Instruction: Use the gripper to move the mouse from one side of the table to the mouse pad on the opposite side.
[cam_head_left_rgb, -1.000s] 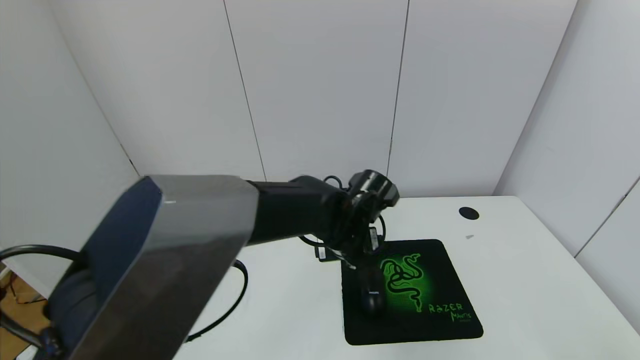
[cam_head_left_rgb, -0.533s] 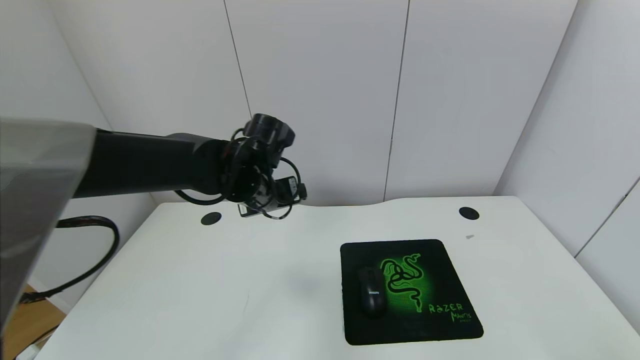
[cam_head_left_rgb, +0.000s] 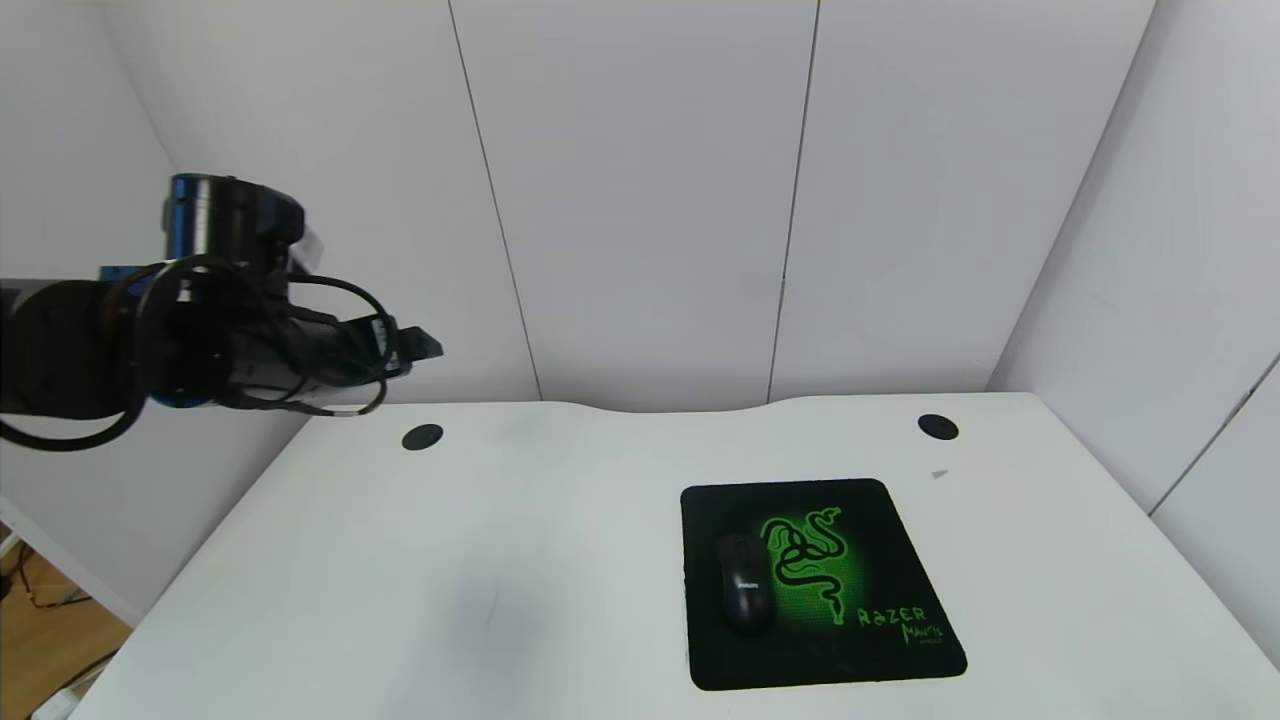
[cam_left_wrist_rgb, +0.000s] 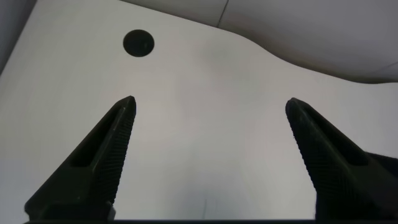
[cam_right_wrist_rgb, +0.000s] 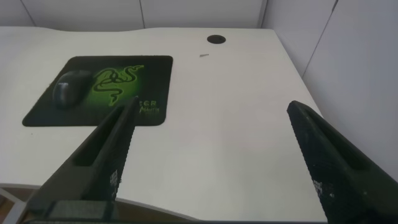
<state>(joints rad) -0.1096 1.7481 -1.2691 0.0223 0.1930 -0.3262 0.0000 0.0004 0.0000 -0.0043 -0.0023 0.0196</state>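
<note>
The black mouse (cam_head_left_rgb: 745, 595) lies on the left part of the black mouse pad (cam_head_left_rgb: 900, 520) with its green snake emblem, on the right half of the white table (cam_head_left_rgb: 450, 560). My left gripper (cam_head_left_rgb: 420, 345) is raised high at the far left, above the table's left rear corner, far from the mouse. In the left wrist view it (cam_left_wrist_rgb: 211, 109) is open and empty over bare table. My right gripper (cam_right_wrist_rgb: 211, 106) is open and empty, held off the table's near right edge; the mouse (cam_right_wrist_rgb: 65, 87) and the pad (cam_right_wrist_rgb: 155, 68) show beyond it.
Two round black cable holes sit near the far edge, one left (cam_head_left_rgb: 422, 437) and one right (cam_head_left_rgb: 938, 427). The far edge has a curved notch. White wall panels close the back and both sides. A small grey speck (cam_head_left_rgb: 938, 474) lies behind the pad.
My left arm has drawn back from over the mouse pad, up and far to the left. The mouse stays where it lay on the pad.
</note>
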